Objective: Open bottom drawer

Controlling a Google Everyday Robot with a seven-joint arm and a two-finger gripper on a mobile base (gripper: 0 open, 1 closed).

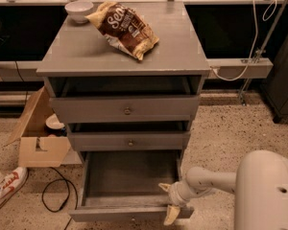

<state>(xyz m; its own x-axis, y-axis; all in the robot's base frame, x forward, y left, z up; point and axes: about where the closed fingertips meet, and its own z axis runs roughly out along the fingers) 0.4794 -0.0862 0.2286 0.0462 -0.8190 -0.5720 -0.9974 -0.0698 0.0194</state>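
Observation:
The bottom drawer (129, 178) of the grey cabinet is pulled far out, its empty inside showing; its front panel (125, 213) lies at the lower edge of the view. My gripper (167, 204) is at the drawer's front right corner, one finger (164, 187) over the inside, the other finger (172, 214) in front of the panel, straddling the front panel's top edge. The knob is visible. The middle drawer (129, 141) and top drawer (127, 110) are partly open.
A chip bag (125, 28) and a white bowl (79, 9) lie on the cabinet top (173, 51). An open cardboard box (38, 133), a shoe (5, 188) and a black cable (55, 195) are on the floor at left. My white arm (264, 190) fills the lower right.

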